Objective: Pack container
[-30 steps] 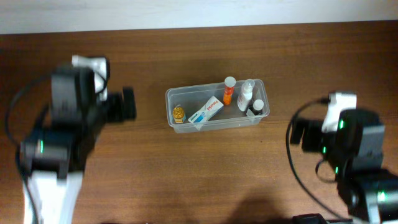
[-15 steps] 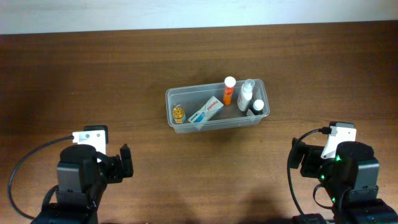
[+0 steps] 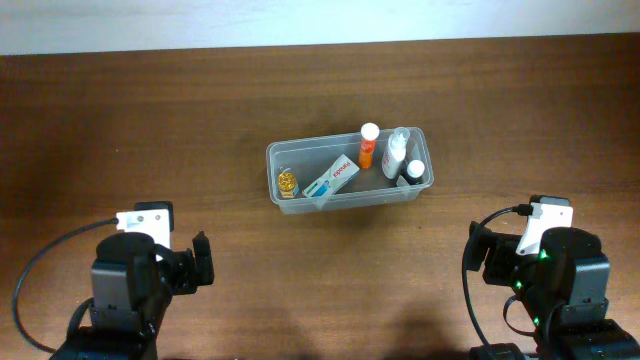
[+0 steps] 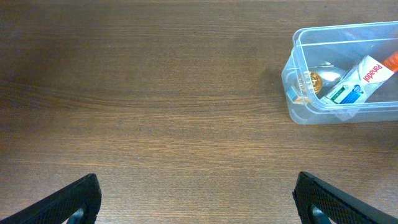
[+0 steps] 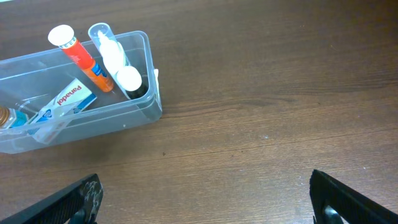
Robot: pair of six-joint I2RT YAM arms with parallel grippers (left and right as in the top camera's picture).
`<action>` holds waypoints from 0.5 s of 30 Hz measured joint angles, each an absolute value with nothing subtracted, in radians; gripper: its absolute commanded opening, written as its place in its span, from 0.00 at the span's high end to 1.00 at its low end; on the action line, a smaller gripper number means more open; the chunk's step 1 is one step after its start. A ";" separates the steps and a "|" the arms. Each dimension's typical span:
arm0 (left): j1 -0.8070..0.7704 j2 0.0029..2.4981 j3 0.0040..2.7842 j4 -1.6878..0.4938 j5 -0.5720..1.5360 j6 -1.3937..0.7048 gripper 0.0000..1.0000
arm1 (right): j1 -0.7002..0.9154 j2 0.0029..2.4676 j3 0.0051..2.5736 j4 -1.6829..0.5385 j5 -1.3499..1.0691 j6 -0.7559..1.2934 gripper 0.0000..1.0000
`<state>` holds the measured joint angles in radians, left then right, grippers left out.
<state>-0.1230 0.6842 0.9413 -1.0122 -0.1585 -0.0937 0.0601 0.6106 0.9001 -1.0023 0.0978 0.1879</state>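
The clear plastic container [image 3: 349,199] sits mid-table. It holds a small amber bottle [image 3: 288,182], a white and blue box [image 3: 333,179], an orange tube with a white cap [image 3: 368,146], a clear bottle [image 3: 396,152] and a white-capped dark bottle [image 3: 413,171]. It also shows in the left wrist view [image 4: 298,112] and the right wrist view [image 5: 140,115]. My left gripper [image 4: 199,202] is open and empty over bare wood, near the front left. My right gripper [image 5: 208,199] is open and empty, near the front right.
The brown wooden table [image 3: 320,260] ends at a pale wall strip [image 3: 300,20] along the far edge. Black cables trail from both arms at the front corners.
Between one second and half a second ago both arms drew back toward the front edge, the left one by a lot. Since then nothing has moved.
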 measured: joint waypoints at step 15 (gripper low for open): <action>-0.123 0.684 0.941 -1.012 -0.159 -0.094 0.01 | 0.060 0.485 0.826 -0.974 0.097 0.187 0.02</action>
